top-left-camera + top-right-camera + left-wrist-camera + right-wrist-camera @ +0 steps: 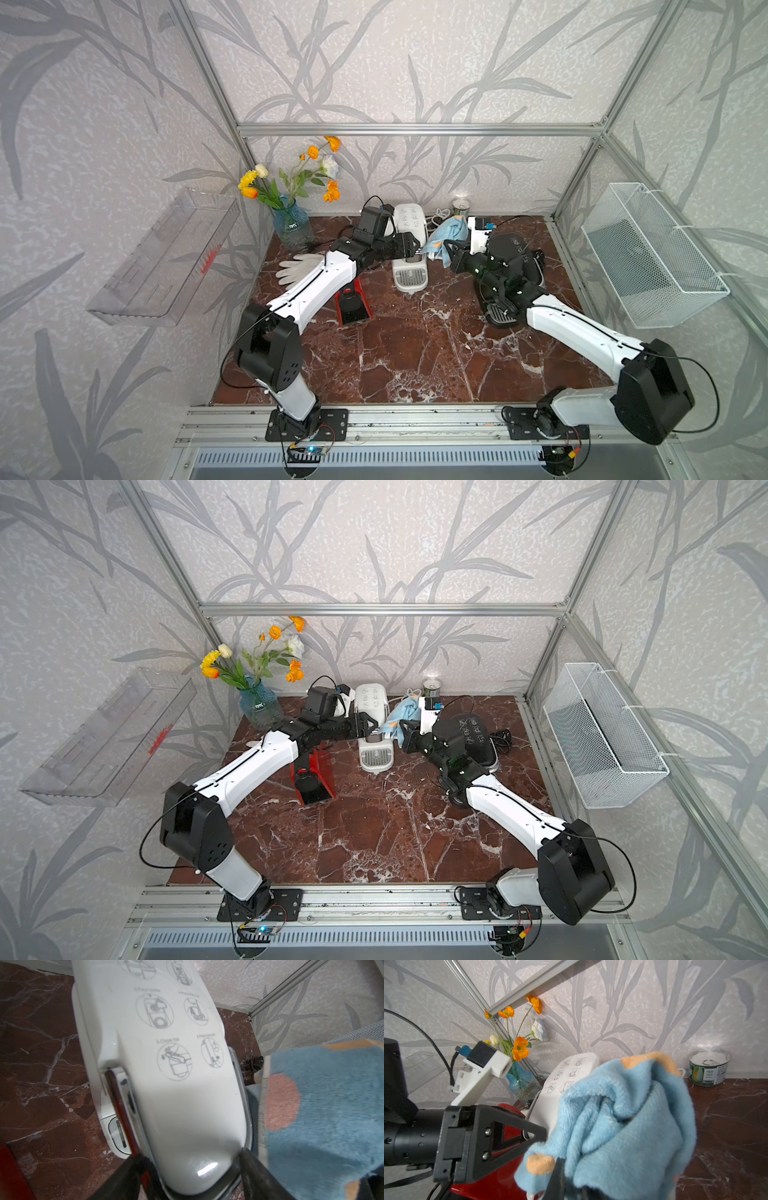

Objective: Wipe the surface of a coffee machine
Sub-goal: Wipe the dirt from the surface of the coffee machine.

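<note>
The white coffee machine (409, 226) (371, 706) stands at the back middle of the marble table, with printed icons on its top (166, 1028) (571, 1073). My left gripper (411, 246) (368, 726) (191, 1164) reaches in from the left and has its two fingers closed on either side of the machine's front head. My right gripper (451, 254) (405, 736) (571, 1178) is shut on a bunched blue cloth with orange patches (446, 235) (400, 717) (322, 1115) (623, 1126). The cloth hangs right beside the machine's right side.
A black appliance (515, 249) sits under my right arm, and a red one (353, 303) under my left arm. A blue vase of flowers (291, 226), white gloves (299, 266) and a can (461, 205) stand nearby. A wire basket (648, 253) and a clear shelf (166, 257) hang on the side walls.
</note>
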